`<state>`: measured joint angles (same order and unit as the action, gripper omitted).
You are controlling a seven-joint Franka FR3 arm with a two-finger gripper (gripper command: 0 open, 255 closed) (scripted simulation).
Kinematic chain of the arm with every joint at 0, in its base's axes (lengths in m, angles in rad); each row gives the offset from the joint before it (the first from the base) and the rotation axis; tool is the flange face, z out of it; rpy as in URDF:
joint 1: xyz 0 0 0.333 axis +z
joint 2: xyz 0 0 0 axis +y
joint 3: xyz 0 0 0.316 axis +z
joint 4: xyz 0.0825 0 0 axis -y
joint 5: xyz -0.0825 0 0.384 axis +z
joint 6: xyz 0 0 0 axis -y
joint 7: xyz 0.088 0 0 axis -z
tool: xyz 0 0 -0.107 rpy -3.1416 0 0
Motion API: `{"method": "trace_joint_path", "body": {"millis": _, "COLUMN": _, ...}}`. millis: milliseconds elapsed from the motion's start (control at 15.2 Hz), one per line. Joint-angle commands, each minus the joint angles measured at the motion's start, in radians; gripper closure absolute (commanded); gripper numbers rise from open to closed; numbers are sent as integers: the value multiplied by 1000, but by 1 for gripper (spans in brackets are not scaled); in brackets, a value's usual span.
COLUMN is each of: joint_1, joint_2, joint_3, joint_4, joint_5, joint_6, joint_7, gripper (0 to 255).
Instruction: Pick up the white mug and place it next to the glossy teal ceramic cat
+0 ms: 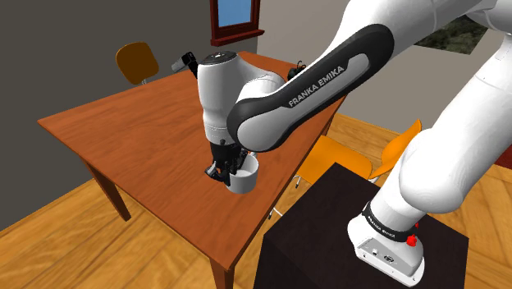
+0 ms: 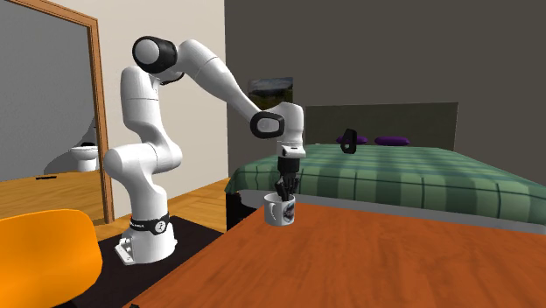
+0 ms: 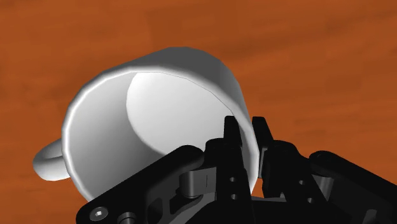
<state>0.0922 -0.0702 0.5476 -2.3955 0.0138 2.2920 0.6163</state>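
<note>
Gripper [image 3: 247,130] tight on mug [image 3: 159,83], wrist view

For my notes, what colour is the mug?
The mug is white with a dark print on its side, clearest in the second exterior view.

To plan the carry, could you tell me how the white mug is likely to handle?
The white mug looks rigid and should not flex. Its smooth wall, pinched on one side by the jaws, may slip or swing. Near the table edge, a nudge could drop it.
</note>
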Motion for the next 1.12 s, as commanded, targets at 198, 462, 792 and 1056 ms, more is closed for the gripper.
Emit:
{"method": "trace_joint_path", "body": {"millis": 198, "joint_1": 0, "joint_2": 0, "joint_3": 0, "joint_4": 0, "joint_5": 0, "joint_6": 0, "joint_7": 0, "gripper": 255}}
{"method": "trace_joint_path", "body": {"millis": 462, "joint_1": 2, "joint_2": -40, "joint_3": -5, "joint_4": 22, "joint_5": 25, "joint_6": -57, "joint_7": -20, "gripper": 255}}
{"method": "trace_joint_path", "body": {"millis": 792, "joint_1": 5, "joint_2": -84, "joint_3": -13, "joint_4": 54, "joint_5": 48, "joint_6": -128, "joint_7": -40, "gripper": 255}}
{"method": "trace_joint_path", "body": {"millis": 1056, "joint_1": 6, "joint_2": -114, "joint_3": -21, "joint_4": 84, "joint_5": 62, "joint_6": -184, "joint_7": -52, "gripper": 255}}
